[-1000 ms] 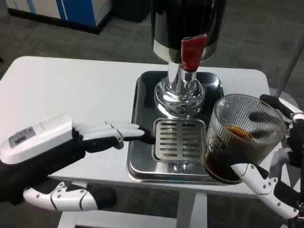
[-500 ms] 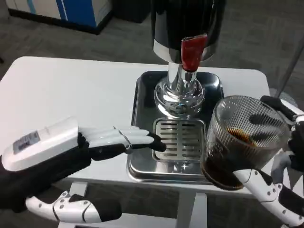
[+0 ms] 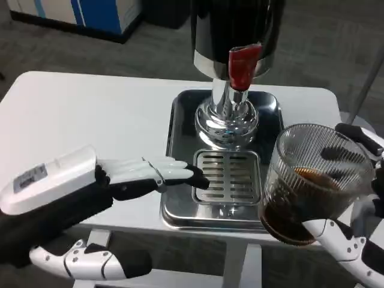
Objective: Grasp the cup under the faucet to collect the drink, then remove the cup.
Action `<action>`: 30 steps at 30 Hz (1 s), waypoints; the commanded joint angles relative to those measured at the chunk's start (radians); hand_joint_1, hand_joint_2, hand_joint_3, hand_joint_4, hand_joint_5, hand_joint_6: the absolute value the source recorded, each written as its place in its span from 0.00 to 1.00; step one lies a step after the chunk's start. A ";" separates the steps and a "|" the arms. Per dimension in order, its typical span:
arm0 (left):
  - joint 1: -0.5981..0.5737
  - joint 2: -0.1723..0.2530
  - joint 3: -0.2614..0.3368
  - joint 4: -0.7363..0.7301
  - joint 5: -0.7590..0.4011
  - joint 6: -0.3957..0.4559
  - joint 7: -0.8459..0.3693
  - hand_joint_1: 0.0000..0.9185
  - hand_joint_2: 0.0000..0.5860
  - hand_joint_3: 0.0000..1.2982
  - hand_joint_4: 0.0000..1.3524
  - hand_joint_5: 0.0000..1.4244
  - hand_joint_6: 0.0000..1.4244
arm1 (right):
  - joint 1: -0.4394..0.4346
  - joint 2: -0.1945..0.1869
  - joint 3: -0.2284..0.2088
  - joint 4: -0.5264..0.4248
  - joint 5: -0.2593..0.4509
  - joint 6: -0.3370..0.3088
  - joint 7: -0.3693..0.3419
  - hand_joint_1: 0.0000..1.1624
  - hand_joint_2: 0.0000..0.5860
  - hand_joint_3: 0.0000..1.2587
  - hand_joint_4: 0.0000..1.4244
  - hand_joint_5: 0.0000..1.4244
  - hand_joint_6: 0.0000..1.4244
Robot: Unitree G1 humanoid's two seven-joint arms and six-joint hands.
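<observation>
A ribbed clear glass cup (image 3: 315,180) with dark brown drink in its bottom is tilted at the right, held by my right hand (image 3: 360,228) off the tray's front right corner. The dispenser (image 3: 235,36) stands at the back of the metal tray (image 3: 180,204), with its red faucet lever (image 3: 243,65) above the slotted drip grate (image 3: 228,176). My left hand (image 3: 141,177) lies flat and open at the tray's left front edge, fingertips reaching the grate's left side, holding nothing.
The white table (image 3: 90,120) stretches left of the tray; its front edge runs just under both hands. Blue and white boxes (image 3: 78,12) stand on the dark carpet at the far left.
The cup has shifted slightly right and down with my right hand. My left hand slid right toward the grate, then held nearly still.
</observation>
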 commanded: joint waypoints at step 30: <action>0.022 0.020 0.040 -0.038 -0.025 0.020 -0.032 0.00 0.34 0.16 0.08 0.09 0.25 | -0.003 0.027 -0.015 -0.049 0.032 -0.072 0.018 0.64 0.41 0.58 0.65 0.79 0.98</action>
